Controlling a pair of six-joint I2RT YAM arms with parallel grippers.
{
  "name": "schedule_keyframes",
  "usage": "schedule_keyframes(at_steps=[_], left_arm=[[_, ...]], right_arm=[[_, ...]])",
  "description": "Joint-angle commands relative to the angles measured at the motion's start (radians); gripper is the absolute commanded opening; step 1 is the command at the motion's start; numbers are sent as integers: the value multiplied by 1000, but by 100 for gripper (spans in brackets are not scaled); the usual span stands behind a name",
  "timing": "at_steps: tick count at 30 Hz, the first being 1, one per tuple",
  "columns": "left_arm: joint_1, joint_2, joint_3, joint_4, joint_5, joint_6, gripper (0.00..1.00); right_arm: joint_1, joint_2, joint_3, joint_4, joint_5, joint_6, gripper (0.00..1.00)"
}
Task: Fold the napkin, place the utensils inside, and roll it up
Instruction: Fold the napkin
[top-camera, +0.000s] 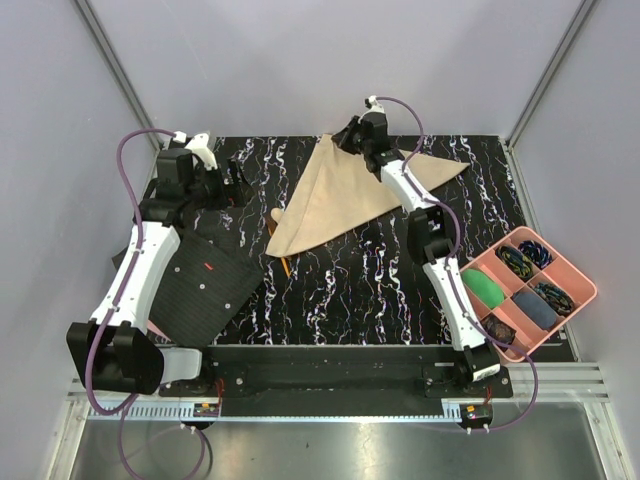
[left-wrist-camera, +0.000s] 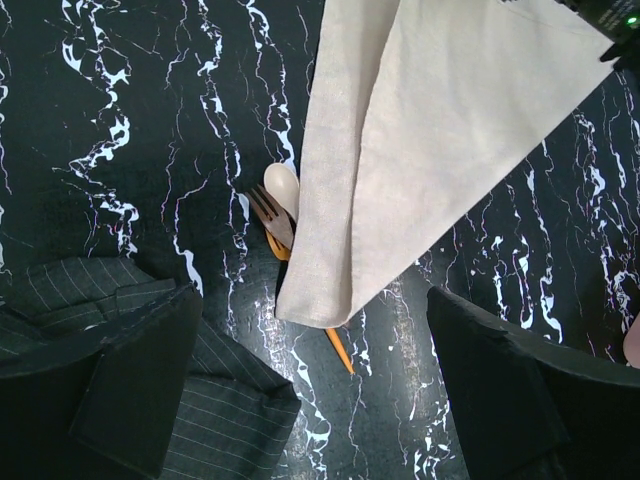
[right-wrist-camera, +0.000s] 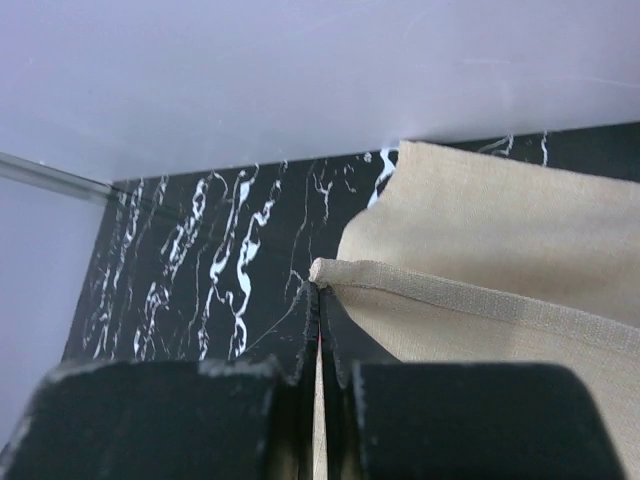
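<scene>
Folded napkin (top-camera: 350, 195) lies as a triangle, far-centre on table (top-camera: 350, 290). Its far corner hem is pinched by right gripper (right-wrist-camera: 318, 300), fingers pressed together. Nr the near-left tip, left gripper (left-wrist-camera: 335, 395) is spread wide over bare marble; utensils (left-wrist-camera: 280, 210) poke from under that edge (partly hidden). Open room centre-front; tray (top-camera: 585, 290) well right.

Pinstriped black cloth (top-camera: 205, 288), pink compartment tray (top-camera: 566, 262)
</scene>
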Motion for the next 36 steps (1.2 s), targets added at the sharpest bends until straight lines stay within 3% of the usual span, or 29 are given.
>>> schedule_keyframes(at_steps=[1,11,36], left_arm=[[6,2,-3,26,20,0,97],[6,8,-3,26,35,-6,97],[6,8,-3,28,55,-16,97]], right_arm=[[4,64,81,212,6,67,0],[6,149,88,475,75,131,0],[10,245,145,650,139,180,0]])
